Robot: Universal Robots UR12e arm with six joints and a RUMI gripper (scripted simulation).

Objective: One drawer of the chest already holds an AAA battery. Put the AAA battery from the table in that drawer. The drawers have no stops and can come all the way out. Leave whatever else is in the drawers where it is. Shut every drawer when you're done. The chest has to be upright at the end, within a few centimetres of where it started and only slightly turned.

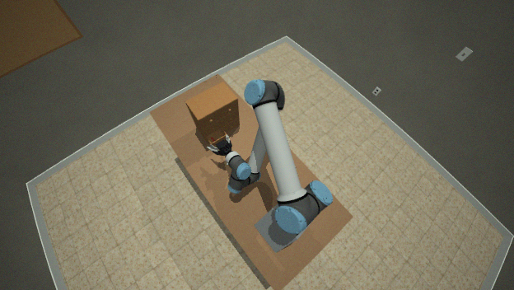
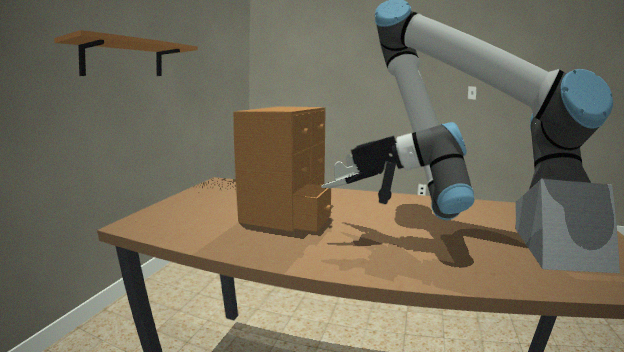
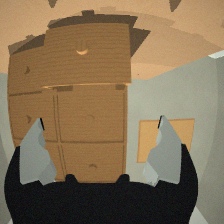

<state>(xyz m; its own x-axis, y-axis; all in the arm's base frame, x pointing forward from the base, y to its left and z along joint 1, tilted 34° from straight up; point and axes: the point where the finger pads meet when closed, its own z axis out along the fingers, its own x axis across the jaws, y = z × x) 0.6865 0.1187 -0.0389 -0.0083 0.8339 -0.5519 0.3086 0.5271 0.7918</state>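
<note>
The wooden chest [image 1: 214, 103] [image 2: 267, 160] [image 3: 90, 130] stands upright on the table [image 1: 231, 214] [image 2: 200, 235]. Its bottom drawer [image 1: 217, 137] [image 2: 312, 205] [image 3: 100, 55] is pulled partly out; the other drawers look shut. My gripper [image 1: 215, 145] [image 2: 333, 176] [image 3: 100, 118] is open and empty, its fingers spread wide just above and in front of the open drawer. A small red thing [image 1: 212, 137] shows inside that drawer in the top view; I cannot tell what it is. No battery shows on the table top.
The arm's grey base [image 2: 570, 225] [image 1: 276, 235] stands at the table's right end, and the elbow [image 2: 445, 170] hangs over the middle of the table. A wall shelf [image 2: 125, 42] is mounted high at the left, away from the chest.
</note>
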